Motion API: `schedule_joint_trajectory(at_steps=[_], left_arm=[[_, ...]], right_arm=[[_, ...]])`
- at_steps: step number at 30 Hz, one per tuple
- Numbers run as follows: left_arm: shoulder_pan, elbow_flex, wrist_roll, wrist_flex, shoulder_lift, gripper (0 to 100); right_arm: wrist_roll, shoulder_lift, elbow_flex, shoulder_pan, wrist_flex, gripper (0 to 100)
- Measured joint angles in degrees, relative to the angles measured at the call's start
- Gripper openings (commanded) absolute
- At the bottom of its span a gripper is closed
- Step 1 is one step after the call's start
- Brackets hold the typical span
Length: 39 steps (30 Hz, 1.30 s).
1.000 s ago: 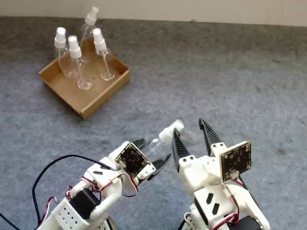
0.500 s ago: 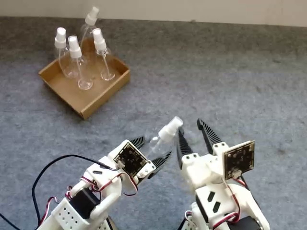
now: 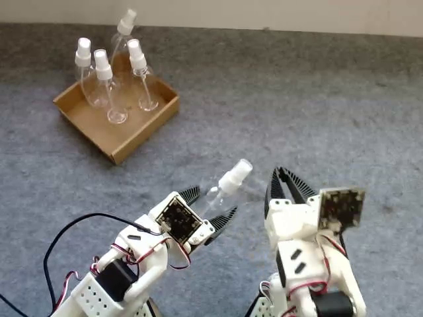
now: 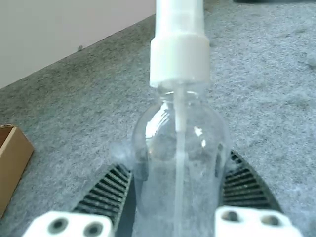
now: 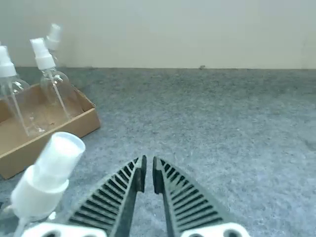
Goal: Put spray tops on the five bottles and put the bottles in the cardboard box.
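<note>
Right hand [image 3: 279, 176] is backing off from the spray top [image 3: 235, 176]. Its fingers, wide around the cap a second ago, are now drawn nearly together with only a slit between them, holding nothing. Bottle [image 3: 213, 196] is staying put in the left hand [image 3: 210, 205]. Reading this as the capping of the fifth bottle being not yet finished; what is left is the rest of that, then the carry to the box.

Left to right:
- Cardboard box [image 3: 147, 137] is sitting at the far left of the grey desk [image 3: 297, 99], with four capped bottles [image 3: 104, 82] standing in it.
- Left hand, nearer the arms, is clamping the clear bottle by its body, one finger on either side. The bottle is leaning, with its top pointing away toward the far right.
- Right hand is hovering just beside the top, not touching it.

Box is lying well apart from the held bottle — farther out and to the left across the desk.
</note>
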Motion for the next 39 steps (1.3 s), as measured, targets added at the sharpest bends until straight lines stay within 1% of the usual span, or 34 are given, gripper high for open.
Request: schedule_joint_trajectory(at_steps=[7, 10, 25, 29, 34, 39], left_arm=[[4.48, 0.00, 0.00, 0.00, 0.00, 6], [4.75, 0.00, 0.00, 0.00, 0.00, 6], [4.75, 0.00, 0.00, 0.00, 0.00, 6], [4.75, 0.00, 0.00, 0.00, 0.00, 6], [4.75, 0.00, 0.00, 0.00, 0.00, 6], [4.75, 0.00, 0.09, 0.00, 0.00, 6]], right_arm=[[0.00, 0.44, 13.89, -0.09, -15.56, 1.9], [0.00, 0.44, 16.18, -0.09, -18.64, 1.9], [0.00, 0.44, 16.35, -0.09, -19.52, 1.9], [0.00, 0.44, 14.33, -0.18, -19.52, 1.9], [0.00, 0.44, 13.54, -5.36, -19.52, 1.9], [0.00, 0.44, 13.54, -6.59, -19.52, 1.9]])
